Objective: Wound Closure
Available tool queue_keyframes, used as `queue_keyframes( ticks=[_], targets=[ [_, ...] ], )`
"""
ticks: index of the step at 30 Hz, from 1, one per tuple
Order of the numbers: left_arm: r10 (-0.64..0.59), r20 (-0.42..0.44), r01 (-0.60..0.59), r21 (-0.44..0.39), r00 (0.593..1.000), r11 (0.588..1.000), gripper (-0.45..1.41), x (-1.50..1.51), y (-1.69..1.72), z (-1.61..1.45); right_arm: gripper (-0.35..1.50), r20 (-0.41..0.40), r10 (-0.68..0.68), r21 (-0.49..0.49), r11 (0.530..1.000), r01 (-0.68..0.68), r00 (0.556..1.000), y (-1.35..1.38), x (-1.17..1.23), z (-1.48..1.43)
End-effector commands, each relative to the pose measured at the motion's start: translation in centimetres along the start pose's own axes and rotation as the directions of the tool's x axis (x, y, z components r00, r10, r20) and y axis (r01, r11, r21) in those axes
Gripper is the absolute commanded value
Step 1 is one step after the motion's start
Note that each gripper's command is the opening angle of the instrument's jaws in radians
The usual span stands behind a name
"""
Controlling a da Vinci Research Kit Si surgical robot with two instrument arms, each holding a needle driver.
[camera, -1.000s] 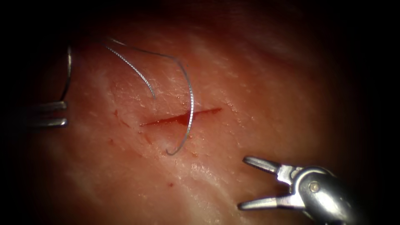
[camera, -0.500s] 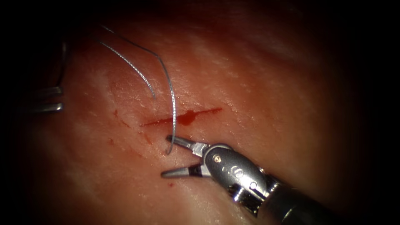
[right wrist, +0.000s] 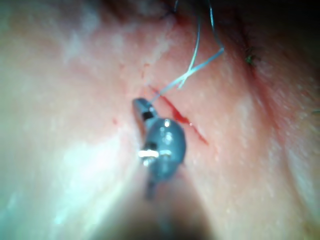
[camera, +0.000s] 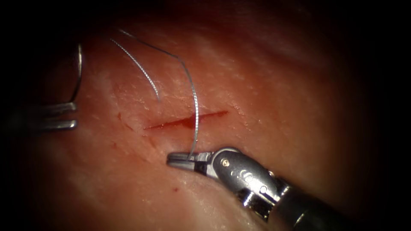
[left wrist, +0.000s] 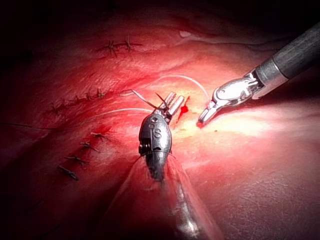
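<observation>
The cut [camera: 184, 122] runs crosswise on the tissue [camera: 265, 98], with red fluid in it. Thread lies across the middle of the cut, and the curved needle is not in the tissue. My right tool [camera: 173, 160], just in front of the cut, is shut on the thread near its lower end; the same tool [left wrist: 204, 117] [right wrist: 140, 107] appears in both wrist views. Thread [camera: 150, 45] runs from the right tool toward the far left. My left tool [camera: 75, 114] [left wrist: 172, 102], left of the cut, holds the needle [camera: 79, 68]. A second strand [camera: 141, 68] meets the tissue behind the cut.
Several older stitched cuts [left wrist: 75, 100] [left wrist: 117, 46] [left wrist: 80, 155] mark the tissue beyond the left tool in the left wrist view. Small red spots [camera: 175, 188] dot the tissue in front of the cut.
The right tool came in from the lower right with jaws open and shut on the thread's lower end. The thread swung left, then back. The left tool shifted slightly.
</observation>
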Motion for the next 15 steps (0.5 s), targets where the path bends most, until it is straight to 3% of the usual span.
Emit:
queue_keyframes(
  ticks=[1,8,15],
  targets=[
    [-0.009,-0.014,0.008,-0.015,1.0,1.0,-0.45,-0.06,-0.01,0.09,-0.35,0.004,-0.002,-0.008,1.0,0.002,1.0,0.0,-0.03,-0.14],
    [-0.015,-0.048,0.009,-0.125,0.999,0.992,-0.45,-0.21,0.22,0.57,-0.35,0.022,-0.006,-0.026,1.0,0.007,1.0,-0.31,-0.02,-0.91],
    [-0.009,-0.054,-0.001,-0.183,0.999,0.983,-0.45,-0.29,0.39,0.72,-0.35,0.027,-0.012,-0.019,1.0,0.012,1.0,-0.68,0.12,-1.48]
  ],
)
